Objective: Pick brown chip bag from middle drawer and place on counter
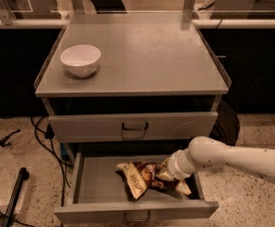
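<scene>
Counter [146, 56]: grey top of the cabinet. I judge the stretch right of the bowl to be the best set-down spot.
Middle drawer [94, 188]: pulled open. The shut drawer above sits over its back edge, so I should draw forward before rising.
Arm [241, 157]: reaches in from the right.
Brown chip bag [139, 176]: crumpled inside the drawer, right of centre. Lift slowly, since the foil may slip.
White bowl [81, 59]: on the counter's left side. Keep away from it.
Gripper [169, 173]: low in the drawer at the bag's right end. I cannot tell whether it grasps the bag.
</scene>
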`<action>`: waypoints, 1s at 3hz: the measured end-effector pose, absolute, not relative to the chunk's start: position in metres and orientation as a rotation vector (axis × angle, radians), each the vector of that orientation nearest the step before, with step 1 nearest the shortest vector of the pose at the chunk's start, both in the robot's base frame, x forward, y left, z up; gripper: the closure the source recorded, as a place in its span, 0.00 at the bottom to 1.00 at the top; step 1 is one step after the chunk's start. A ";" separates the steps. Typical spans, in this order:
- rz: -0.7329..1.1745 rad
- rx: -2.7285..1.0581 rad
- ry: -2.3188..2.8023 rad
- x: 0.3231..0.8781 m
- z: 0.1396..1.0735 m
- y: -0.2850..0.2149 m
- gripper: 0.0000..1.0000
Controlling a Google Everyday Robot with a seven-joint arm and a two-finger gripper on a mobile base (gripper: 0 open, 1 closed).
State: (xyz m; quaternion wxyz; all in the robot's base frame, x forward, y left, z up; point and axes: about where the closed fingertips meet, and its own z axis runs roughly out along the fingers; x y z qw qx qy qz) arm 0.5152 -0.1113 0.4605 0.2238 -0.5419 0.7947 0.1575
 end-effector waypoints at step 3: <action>0.313 -1.509 2.215 0.488 0.665 -0.113 1.00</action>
